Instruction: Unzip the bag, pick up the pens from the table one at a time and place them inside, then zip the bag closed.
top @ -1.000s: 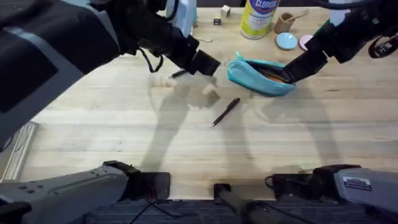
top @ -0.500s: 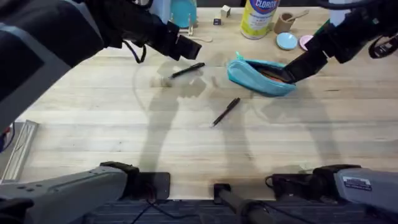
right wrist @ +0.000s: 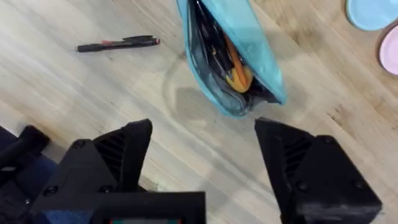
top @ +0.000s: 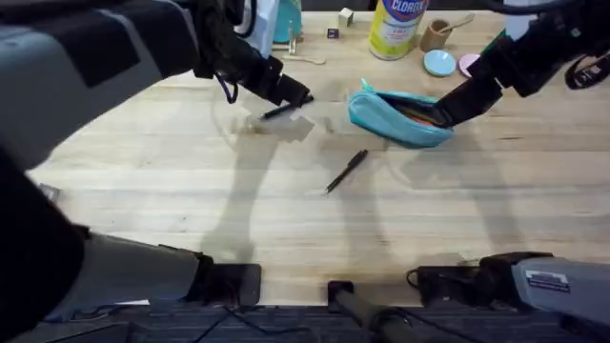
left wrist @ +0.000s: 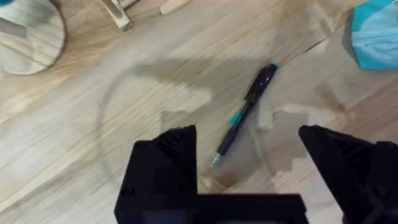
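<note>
Ideally, the wide-open left gripper (left wrist: 249, 180) should have straddled the slim black pen (left wrist: 245, 115) squarely on the pale wooden table (top: 191, 200) before closing.

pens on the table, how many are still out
2. One slim black pen lies under the left gripper; another lies mid-table, near the open turquoise fabric pouch. The pouch may hide others.

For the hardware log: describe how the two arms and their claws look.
Both arms are black and grey. The left claw and right claw each have two blocky, angular, matte black fingers. A black cable loops beside the left wrist. A white printed label sits on the right base's grey housing.
</note>
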